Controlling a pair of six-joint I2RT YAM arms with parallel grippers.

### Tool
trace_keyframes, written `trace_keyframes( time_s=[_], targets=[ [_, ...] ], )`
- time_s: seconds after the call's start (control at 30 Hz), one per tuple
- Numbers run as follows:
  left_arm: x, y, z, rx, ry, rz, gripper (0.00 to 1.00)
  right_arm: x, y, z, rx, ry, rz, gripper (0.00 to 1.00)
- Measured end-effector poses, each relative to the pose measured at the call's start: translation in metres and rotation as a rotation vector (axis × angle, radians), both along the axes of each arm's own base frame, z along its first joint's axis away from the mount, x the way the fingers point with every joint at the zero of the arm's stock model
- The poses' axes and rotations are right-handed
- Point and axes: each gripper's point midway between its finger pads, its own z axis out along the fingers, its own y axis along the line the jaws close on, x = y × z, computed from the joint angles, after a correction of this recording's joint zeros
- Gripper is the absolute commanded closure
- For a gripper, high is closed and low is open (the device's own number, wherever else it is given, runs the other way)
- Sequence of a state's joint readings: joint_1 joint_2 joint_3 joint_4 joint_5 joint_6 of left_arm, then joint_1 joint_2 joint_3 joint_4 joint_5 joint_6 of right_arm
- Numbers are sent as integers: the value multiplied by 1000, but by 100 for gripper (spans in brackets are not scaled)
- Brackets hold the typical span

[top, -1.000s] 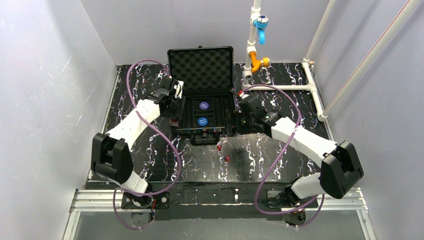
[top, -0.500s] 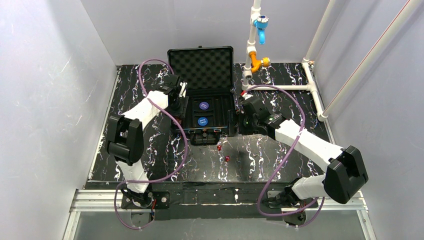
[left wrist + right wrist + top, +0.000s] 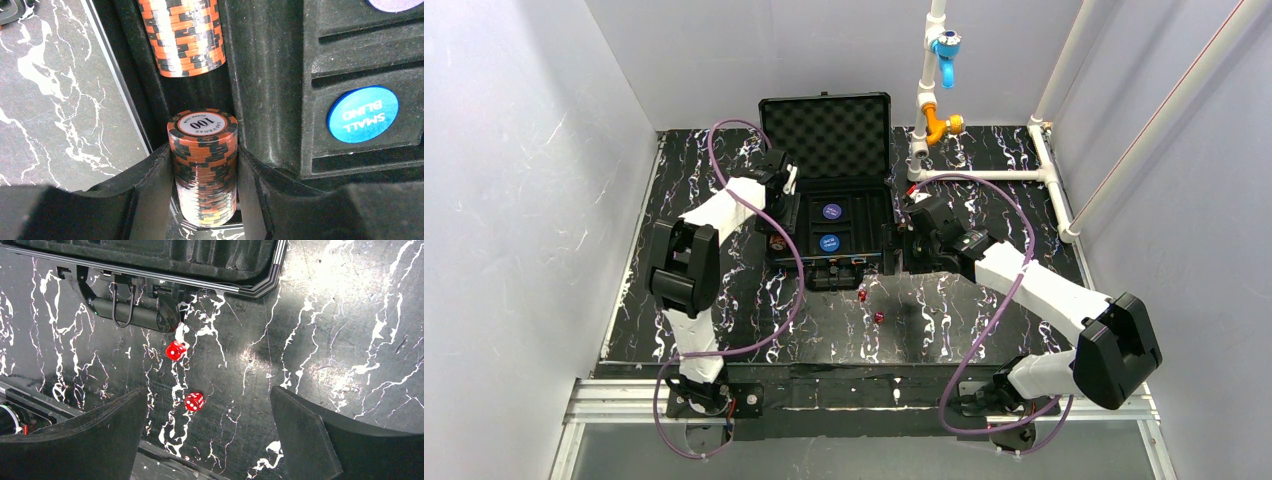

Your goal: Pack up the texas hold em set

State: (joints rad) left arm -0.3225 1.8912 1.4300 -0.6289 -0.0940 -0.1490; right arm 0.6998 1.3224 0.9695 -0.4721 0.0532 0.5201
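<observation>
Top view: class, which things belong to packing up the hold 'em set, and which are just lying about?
Job: briefcase, gripped chip stack, second chip stack, blue discs, two red dice.
Lying about: white pipe frame, orange fitting, blue valve.

Noted on left arm (image 3: 722,211): white moulded link shells, one bulky black joint housing (image 3: 676,272) with rounded corners, black wrist section. Same build on right arm (image 3: 1036,287): white links, larger black elbow block (image 3: 1114,350). Thin purple left cable (image 3: 737,123) in loose loops beside the links, and a matching purple right cable (image 3: 964,179). Small dark base mounts (image 3: 699,398) at the near edge. Left fingers (image 3: 150,197): matte black, smooth inner faces. Right fingers (image 3: 85,437): matte black, broad, wedge-shaped, straight-edged.
</observation>
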Motion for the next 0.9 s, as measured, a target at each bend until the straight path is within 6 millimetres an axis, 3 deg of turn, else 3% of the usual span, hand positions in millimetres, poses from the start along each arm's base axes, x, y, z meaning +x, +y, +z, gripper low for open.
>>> trace_keyframes(
  time_s=[0.3, 0.47, 0.67, 0.77, 0.9],
  targets=[
    [10, 2, 6, 14, -31, 34, 100, -1, 0, -1, -1, 2, 0, 0],
    [17, 3, 3, 29, -35, 43, 84, -1, 0, -1, -1, 2, 0, 0],
    [20, 3, 1, 37, -31, 46, 41, 0, -1, -1, -3, 0, -2, 0],
    [23, -1, 5, 25, -41, 47, 32, 0, -1, -1, -4, 0, -3, 0],
    [30, -3, 14, 18, -65, 46, 32, 0, -1, -1, -4, 1, -3, 0]
  ],
)
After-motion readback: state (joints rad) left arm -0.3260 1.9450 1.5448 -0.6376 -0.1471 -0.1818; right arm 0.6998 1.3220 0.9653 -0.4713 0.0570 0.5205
